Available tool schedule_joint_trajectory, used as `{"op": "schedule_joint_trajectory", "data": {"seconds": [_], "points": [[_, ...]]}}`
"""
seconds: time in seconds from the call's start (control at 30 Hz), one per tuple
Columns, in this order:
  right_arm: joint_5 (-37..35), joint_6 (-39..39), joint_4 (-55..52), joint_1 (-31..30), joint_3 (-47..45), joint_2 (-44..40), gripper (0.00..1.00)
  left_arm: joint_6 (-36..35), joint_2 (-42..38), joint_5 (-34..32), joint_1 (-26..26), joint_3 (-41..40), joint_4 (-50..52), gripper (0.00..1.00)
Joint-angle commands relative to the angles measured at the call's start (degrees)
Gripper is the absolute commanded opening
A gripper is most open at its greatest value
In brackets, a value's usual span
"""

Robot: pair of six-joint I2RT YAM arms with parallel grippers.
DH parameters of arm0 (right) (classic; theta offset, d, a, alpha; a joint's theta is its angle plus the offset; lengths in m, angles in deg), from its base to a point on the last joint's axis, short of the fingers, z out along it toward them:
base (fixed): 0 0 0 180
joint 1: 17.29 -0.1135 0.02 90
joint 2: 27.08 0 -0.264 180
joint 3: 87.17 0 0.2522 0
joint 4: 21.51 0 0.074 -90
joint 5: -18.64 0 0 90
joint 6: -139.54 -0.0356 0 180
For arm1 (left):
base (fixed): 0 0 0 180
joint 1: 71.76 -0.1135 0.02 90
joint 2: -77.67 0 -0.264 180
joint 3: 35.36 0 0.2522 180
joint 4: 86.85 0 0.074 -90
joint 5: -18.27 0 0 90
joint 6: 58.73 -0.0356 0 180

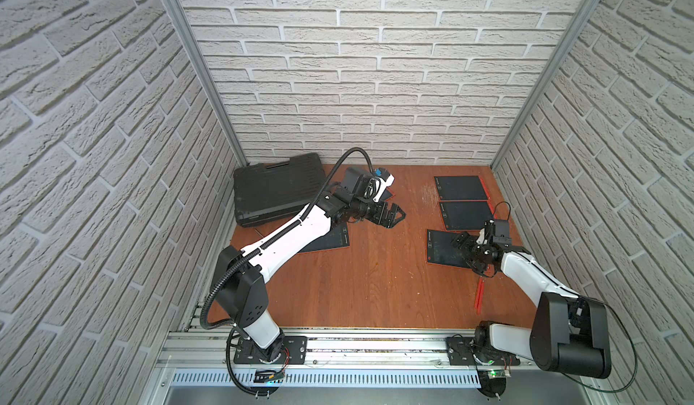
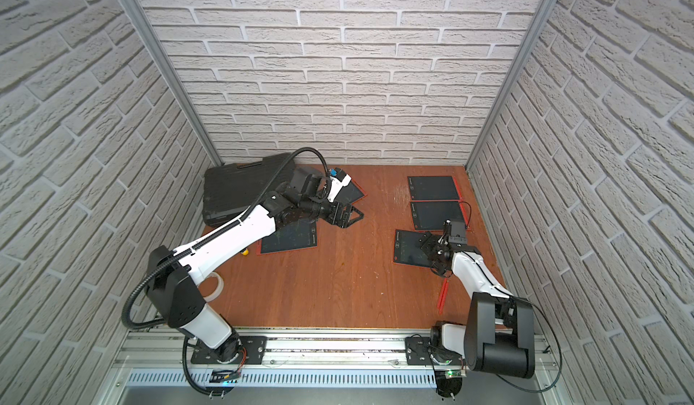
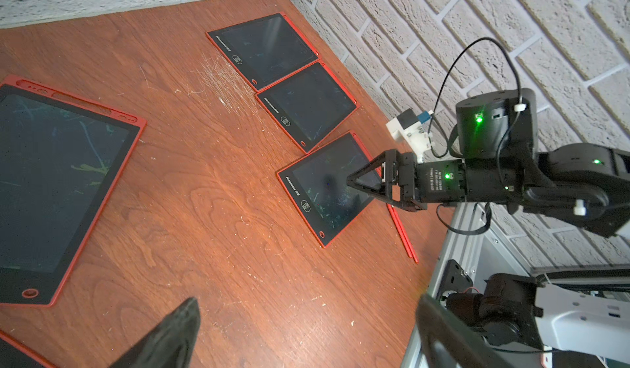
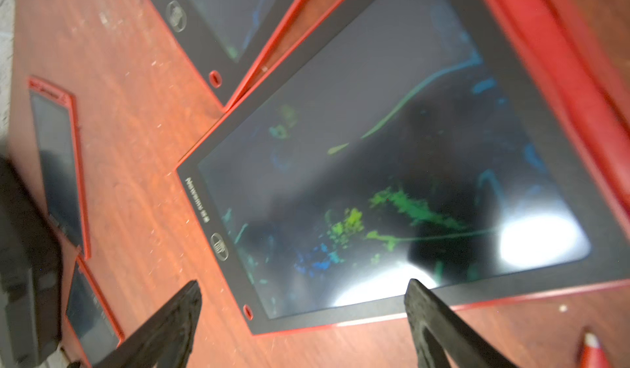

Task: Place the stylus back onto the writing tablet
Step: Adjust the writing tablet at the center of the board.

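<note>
**Stylus [image 1: 479,297] off the writing tablet [image 1: 443,249], both sets of fingers wide and empty**

The red stylus lies on the bare wood of the surface [image 1: 356,290] on the right side of the scene. It sits just on the near side of the writing tablet's near right corner and runs toward the near edge. It shows as two thin red rods lying close together. The right arm covers its far end, so it cannot be told whether that end touches the tablet.

The writing tablet lies flat and slightly askew. It has a red frame, and its dark screen is streaked with green and blue marks. The right gripper [image 4: 303,286] hangs low over the near part of the tablet. Its fingers are spread wide with nothing between them, and whether they touch the screen cannot be told.

The left gripper [image 1: 394,215] is held above the surface toward the far middle. Its fingers are fully apart and hold nothing.

Beyond the writing tablet, on the far right, the middle tablet [image 1: 465,215] and the far tablet [image 1: 458,187] lie in a row with their edges meeting. On the left, the left tablet [image 2: 293,240] lies partly under the left arm. Another tablet [image 2: 355,193] shows beyond the left wrist. A black case [image 1: 278,189] fills the far left corner. In a top view, a roll of tape [image 2: 217,286] sits by the left arm's elbow.
</note>
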Motion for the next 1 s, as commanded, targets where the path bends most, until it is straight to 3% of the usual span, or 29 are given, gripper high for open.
{"op": "schedule_joint_trajectory", "data": {"seconds": [0.0,0.23,0.77,0.97], "points": [[2.5,1.3,-1.8,-1.0,-3.7,-2.9,0.95,0.3,-1.1,0.0,-0.6,-0.4,-0.4,0.98],[-0.7,1.2,-5.1,-1.2,-3.6,-3.2,0.99,0.7,-1.3,-0.1,-0.6,-0.6,-0.4,0.98],[-6.6,3.9,-3.5,2.1,4.8,8.7,1.0,1.3,-1.2,-0.8,-0.6,-0.6,0.1,0.98],[-4.0,5.5,-4.4,1.2,5.5,5.7,0.98,1.4,-1.0,-0.5,-0.8,-0.3,0.3,0.98]]}}
